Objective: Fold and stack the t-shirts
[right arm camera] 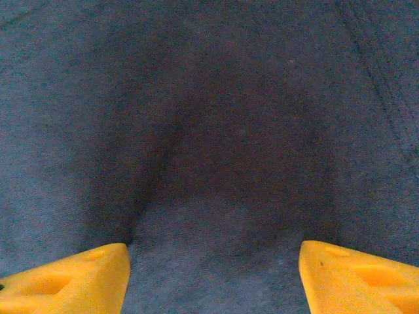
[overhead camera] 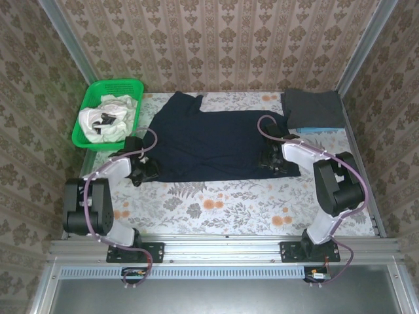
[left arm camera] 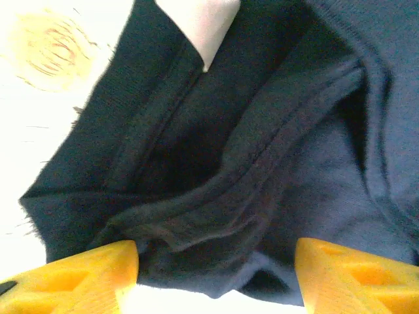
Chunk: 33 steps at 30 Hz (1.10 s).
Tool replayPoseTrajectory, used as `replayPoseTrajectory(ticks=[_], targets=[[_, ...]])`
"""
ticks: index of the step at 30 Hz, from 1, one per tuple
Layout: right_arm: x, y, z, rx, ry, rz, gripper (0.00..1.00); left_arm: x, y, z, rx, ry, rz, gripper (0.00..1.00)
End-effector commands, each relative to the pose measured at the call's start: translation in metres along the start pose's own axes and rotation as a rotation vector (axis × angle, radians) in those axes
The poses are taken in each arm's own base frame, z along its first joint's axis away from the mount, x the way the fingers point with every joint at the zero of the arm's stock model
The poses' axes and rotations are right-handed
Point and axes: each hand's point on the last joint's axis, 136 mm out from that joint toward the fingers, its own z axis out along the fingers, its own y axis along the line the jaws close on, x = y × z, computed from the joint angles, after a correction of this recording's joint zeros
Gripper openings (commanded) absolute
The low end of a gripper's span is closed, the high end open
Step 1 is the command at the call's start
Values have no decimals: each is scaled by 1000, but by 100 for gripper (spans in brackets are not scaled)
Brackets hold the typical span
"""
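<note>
A large navy t-shirt (overhead camera: 216,140) lies spread flat across the middle of the table. My left gripper (overhead camera: 141,171) is at its near left corner. In the left wrist view the left gripper (left arm camera: 216,278) is open, and the shirt's bunched, folded hem (left arm camera: 216,216) lies between its yellow fingers (left arm camera: 85,278). My right gripper (overhead camera: 270,160) is low over the shirt's near right corner. It (right arm camera: 215,278) is open, with flat navy cloth (right arm camera: 216,163) under the gap. A folded dark grey t-shirt (overhead camera: 313,108) sits on a light blue one (overhead camera: 322,130) at the back right.
A green lattice basket (overhead camera: 124,86) stands at the back left with crumpled white t-shirts (overhead camera: 103,122) inside. The floral tablecloth (overhead camera: 216,203) is bare in front of the navy shirt. Patterned walls close in the back and sides.
</note>
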Motion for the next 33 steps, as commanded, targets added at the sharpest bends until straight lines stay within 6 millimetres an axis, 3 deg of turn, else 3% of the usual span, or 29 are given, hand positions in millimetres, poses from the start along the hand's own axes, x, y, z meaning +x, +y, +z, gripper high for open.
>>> replayPoseTrajectory(ticks=[1, 3, 7, 13, 18, 20, 22, 23, 26, 28, 33], targets=[[9, -14, 2, 35, 30, 70, 71, -1, -2, 0, 22, 7, -7, 31], [14, -20, 3, 28, 42, 102, 71, 3, 4, -6, 7, 4, -20, 17], [28, -26, 4, 11, 63, 152, 68, 17, 18, -19, 1, -5, -57, 0], [55, -33, -2, -39, 76, 219, 60, 40, 49, -28, -32, -13, -139, 0], [82, -42, -13, -61, 105, 229, 58, 51, 48, -34, -40, -35, -165, 0], [84, -42, -23, -78, 93, 216, 58, 51, 51, -38, -48, -66, -177, 7], [73, -44, -39, -82, 34, 200, 59, 41, 48, -47, -29, -118, -181, 16], [63, -48, -46, -64, -5, 195, 60, 31, 45, -55, -18, -152, -177, 27], [33, -57, -58, -34, -63, 182, 61, 3, 27, -79, 30, -229, -118, 32], [14, -61, -59, -15, -78, 177, 61, -8, 14, -89, 46, -248, -66, 40], [-19, -39, -40, -38, -43, 102, 58, -12, -17, -75, 114, -195, 33, 51]])
